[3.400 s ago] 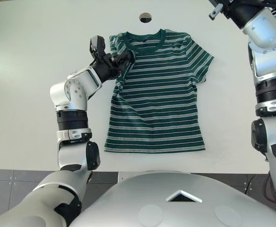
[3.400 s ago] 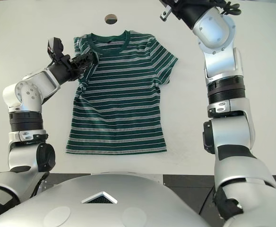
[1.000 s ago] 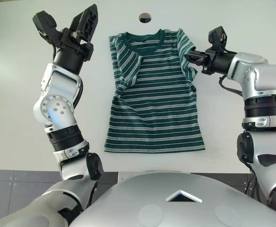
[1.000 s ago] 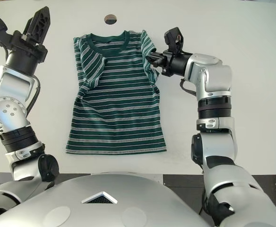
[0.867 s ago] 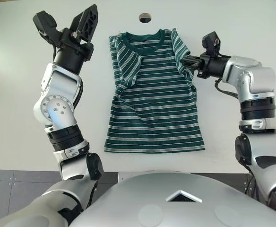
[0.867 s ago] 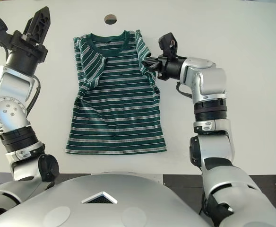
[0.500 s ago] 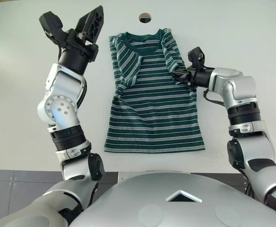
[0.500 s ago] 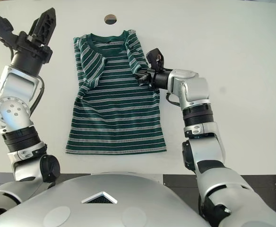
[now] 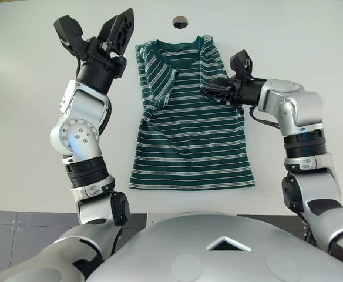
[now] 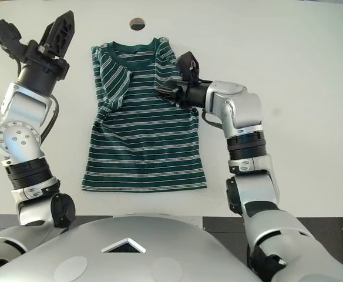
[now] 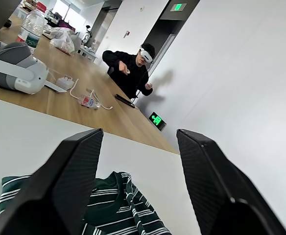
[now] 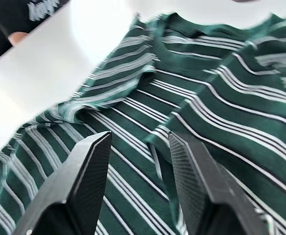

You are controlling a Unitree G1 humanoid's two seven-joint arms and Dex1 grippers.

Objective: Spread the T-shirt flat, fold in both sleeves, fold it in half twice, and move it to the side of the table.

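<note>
White tabletop (image 9: 30, 147), with a small dark round hole (image 9: 180, 22) near its far edge, carries the dark green T-shirt with white stripes (image 9: 189, 141), collar away from the robot and both sleeves turned in over the chest. From the head views, the left gripper (image 9: 94, 20) hangs high beside the shirt, spread wide and holding nothing. The right gripper (image 9: 209, 92) sits low at the tip of the folded right sleeve (image 9: 214, 64). Its wrist view shows two fingers parted with a striped hem between them, though I can't be sure either pad touches cloth. If one snags as that arm lifts, I'd expect the sleeve to flip back out. The left wrist view looks past its fingers to a long wooden table (image 11: 84, 88) with clutter and a plain white wall (image 11: 241, 73).
</note>
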